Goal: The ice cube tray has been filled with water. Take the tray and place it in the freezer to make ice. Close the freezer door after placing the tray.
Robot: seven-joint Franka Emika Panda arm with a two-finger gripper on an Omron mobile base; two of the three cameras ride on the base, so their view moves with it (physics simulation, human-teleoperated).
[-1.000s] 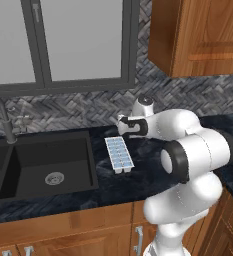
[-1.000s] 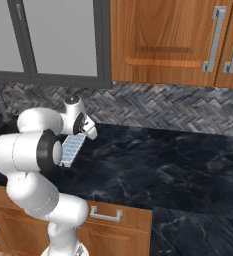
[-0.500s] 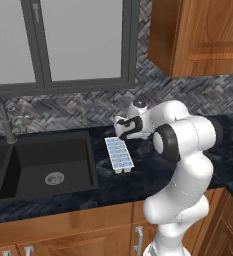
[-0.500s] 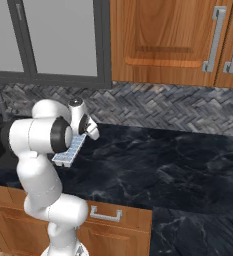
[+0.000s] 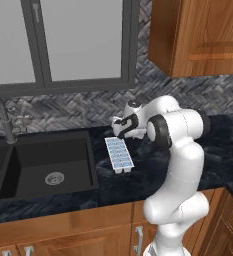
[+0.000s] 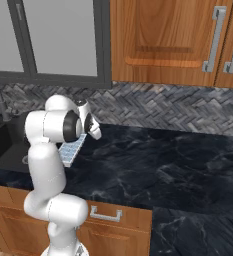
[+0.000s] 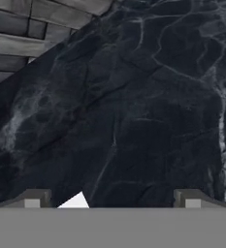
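On the dark marble counter (image 5: 138,187) right of the sink (image 5: 43,165) we see the ice cube tray (image 5: 119,155) lying flat. Our arm folds low over its far end, gripper (image 5: 119,129) spread wide and holding nothing. In the right base view the arm hides part of the tray.

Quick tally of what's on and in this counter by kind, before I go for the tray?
Ice cube tray: 1
Sink basin: 2
Faucet: 1
End effector, open above the tray's far end: 1
Total: 5
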